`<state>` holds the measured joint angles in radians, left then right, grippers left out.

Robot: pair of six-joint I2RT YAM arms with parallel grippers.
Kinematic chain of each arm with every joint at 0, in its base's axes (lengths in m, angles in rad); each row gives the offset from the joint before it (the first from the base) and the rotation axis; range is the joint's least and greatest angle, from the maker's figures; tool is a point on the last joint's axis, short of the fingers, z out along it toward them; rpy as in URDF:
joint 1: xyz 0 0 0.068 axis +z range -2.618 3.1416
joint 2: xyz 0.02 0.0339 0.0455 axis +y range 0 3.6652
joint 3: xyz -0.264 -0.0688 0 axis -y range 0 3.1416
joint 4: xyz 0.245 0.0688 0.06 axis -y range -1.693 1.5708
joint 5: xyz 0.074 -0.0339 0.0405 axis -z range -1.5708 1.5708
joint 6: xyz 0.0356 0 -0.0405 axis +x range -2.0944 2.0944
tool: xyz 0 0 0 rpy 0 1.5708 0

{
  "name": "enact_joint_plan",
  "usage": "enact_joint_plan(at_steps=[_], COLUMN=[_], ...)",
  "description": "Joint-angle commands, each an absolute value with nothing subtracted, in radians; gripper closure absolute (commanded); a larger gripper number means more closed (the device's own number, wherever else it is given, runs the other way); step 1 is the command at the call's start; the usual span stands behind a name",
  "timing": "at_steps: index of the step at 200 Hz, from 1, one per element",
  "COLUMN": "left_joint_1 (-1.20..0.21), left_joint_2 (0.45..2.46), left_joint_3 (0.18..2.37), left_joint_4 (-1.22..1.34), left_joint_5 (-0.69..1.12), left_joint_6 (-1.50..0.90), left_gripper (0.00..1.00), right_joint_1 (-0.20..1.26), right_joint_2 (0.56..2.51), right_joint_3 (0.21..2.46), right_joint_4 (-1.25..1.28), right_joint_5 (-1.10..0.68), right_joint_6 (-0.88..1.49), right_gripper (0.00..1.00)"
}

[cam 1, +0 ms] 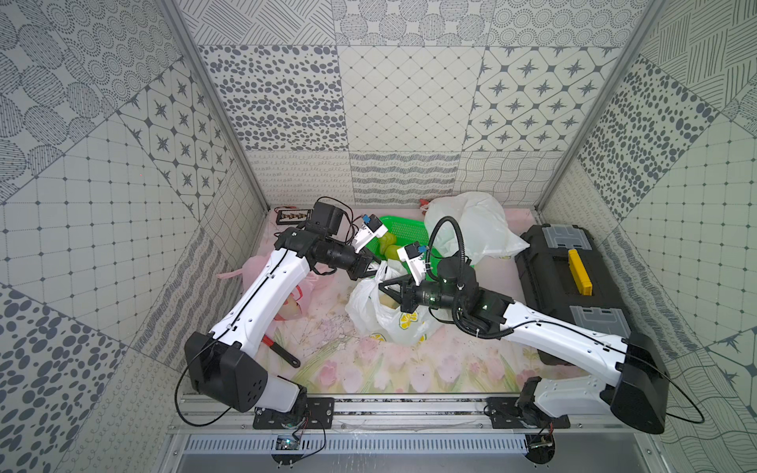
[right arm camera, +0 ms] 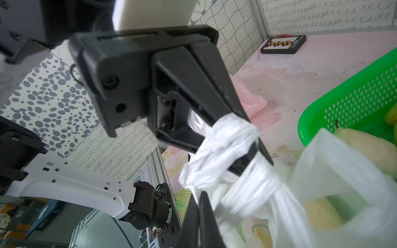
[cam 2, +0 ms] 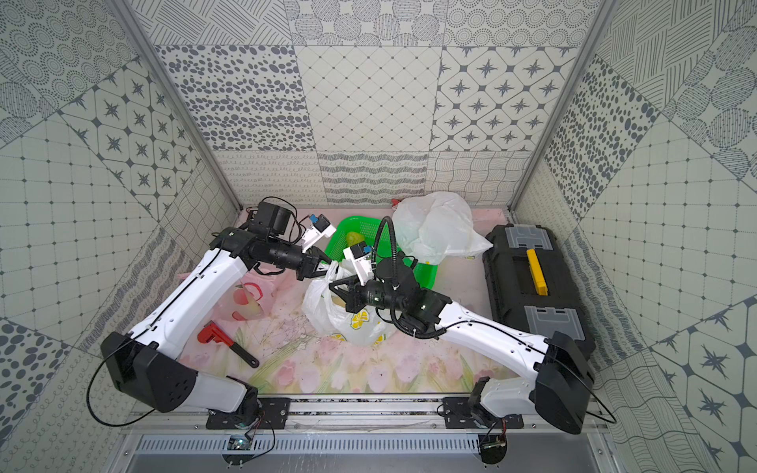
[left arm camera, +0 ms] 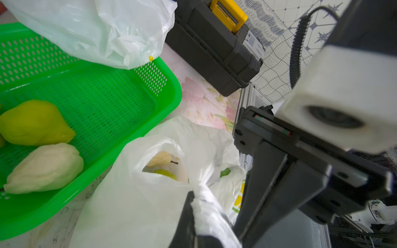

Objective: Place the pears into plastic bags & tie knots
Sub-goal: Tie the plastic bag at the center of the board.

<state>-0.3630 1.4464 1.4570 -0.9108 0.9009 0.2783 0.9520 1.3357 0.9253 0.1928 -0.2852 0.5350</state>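
The lemon bag (cam 1: pixel 395 323) sits in the middle of the picture in both top views, on the flowery tabletop (cam 1: pixel 409 368). Its mouth gapes open. The left wrist view looks inside and shows a cream pear (left arm camera: pixel 161 157) and a green pear (left arm camera: pixel 166 173) in it.

The left tool (cam 1: pixel 372 268) is at the upper edge of the bag. Its fingers are pressed together and they pinch a twisted handle (right arm camera: pixel 232 137) of the lemon bag. In the right wrist view this handle is wound around those fingers.

The right tool (cam 1: pixel 381 283) is just below and to the right of the left tool, very near it. Its fingers are pressed together too, and they nip a thin strip of the same bag.

The green basket (cam 1: pixel 403 225) is just above the lemon bag. A yellow-green pear (left arm camera: pixel 36 122) and a bumpy cream pear (left arm camera: pixel 45 167) lie in it, side by side.

A plain white bag (cam 1: pixel 471 229) lies at the upper right of the basket and hangs over its edge. A pink bag (cam 2: pixel 245 299) lies to the left, partly under the left arm. A black toolbox (cam 1: pixel 573 286) stands at the right side.
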Motion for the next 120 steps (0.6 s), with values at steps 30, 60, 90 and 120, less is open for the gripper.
enact_joint_plan(at_steps=[30,60,90,120], left_joint_1=[-0.345,-0.345,-0.344,-0.344], left_joint_2=[1.433,1.431,1.421,1.414], left_joint_3=[1.474,1.464,1.45,1.432], left_joint_4=[-0.822,-0.88,-0.917,-0.903], left_joint_5=[0.916,0.944,0.941,0.951], left_joint_6=[0.291,0.326,0.345,0.34], left_gripper=[1.0,0.85,0.65,0.57], right_joint_1=[0.865,0.809,0.8,0.799], right_joint_2=[1.422,1.403,1.381,1.393], right_joint_3=[0.737,0.751,0.749,0.744], right_joint_4=[0.61,0.578,0.54,0.563], right_joint_5=[-0.418,-0.49,-0.509,-0.521], right_joint_6=[0.549,0.508,0.472,0.488], right_gripper=[1.0,0.99,0.98,0.97])
